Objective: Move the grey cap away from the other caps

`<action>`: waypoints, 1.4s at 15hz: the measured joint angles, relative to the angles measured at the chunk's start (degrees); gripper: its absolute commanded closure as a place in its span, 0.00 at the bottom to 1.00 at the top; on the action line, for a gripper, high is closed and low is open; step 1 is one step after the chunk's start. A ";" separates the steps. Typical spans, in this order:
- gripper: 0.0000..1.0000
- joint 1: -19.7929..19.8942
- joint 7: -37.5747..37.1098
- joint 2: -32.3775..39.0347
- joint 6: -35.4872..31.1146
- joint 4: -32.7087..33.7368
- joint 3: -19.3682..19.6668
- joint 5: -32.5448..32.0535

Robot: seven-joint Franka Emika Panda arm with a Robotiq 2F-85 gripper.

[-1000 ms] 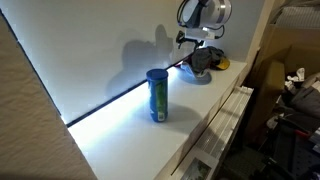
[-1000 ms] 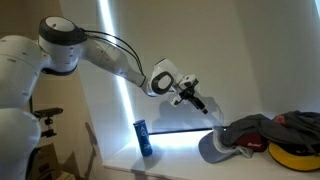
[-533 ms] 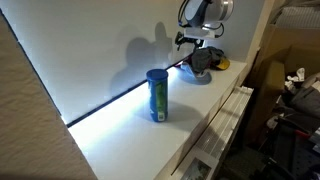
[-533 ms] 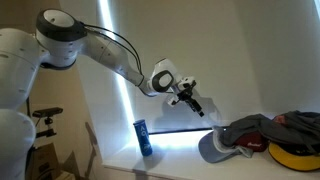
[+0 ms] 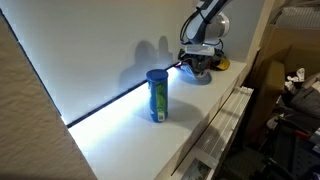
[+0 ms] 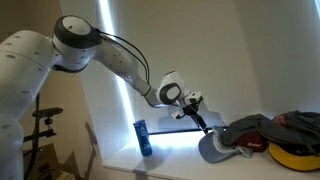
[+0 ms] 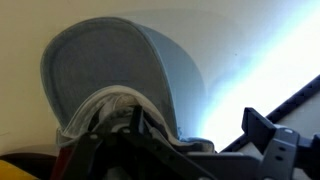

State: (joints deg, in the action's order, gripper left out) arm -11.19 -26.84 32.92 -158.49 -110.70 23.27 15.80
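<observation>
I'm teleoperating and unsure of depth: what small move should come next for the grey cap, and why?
Probably lower the pincer onto the brim of the grey cap: it hovers open just above it, gripping nothing, and the cap lies against the other caps.

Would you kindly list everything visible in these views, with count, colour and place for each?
Soft fabric baseball cap: one, mid-grey, on the table, on the side of the heap that faces the canister.
Heap of other fabric caps: at least three, dark charcoal, dark red and yellow, against the grey cap.
Tall cylindrical canister: one, blue, upright on the table, apart from the caps.
Table: one, white, against the wall.
Robot arm: one, white, reaching over the table.
Tool: one, dark, just above the grey cap; jaws look apart in the wrist view.
</observation>
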 measured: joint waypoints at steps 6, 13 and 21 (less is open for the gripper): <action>0.00 0.15 -9.24 3.73 -0.26 0.12 0.69 -8.39; 0.34 0.78 -9.38 3.58 -0.26 0.44 -0.47 -8.39; 0.36 7.61 -8.49 3.70 -5.32 -2.04 -2.62 -8.18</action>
State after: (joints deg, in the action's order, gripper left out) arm -3.58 -35.33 36.62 -163.81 -112.74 20.65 7.62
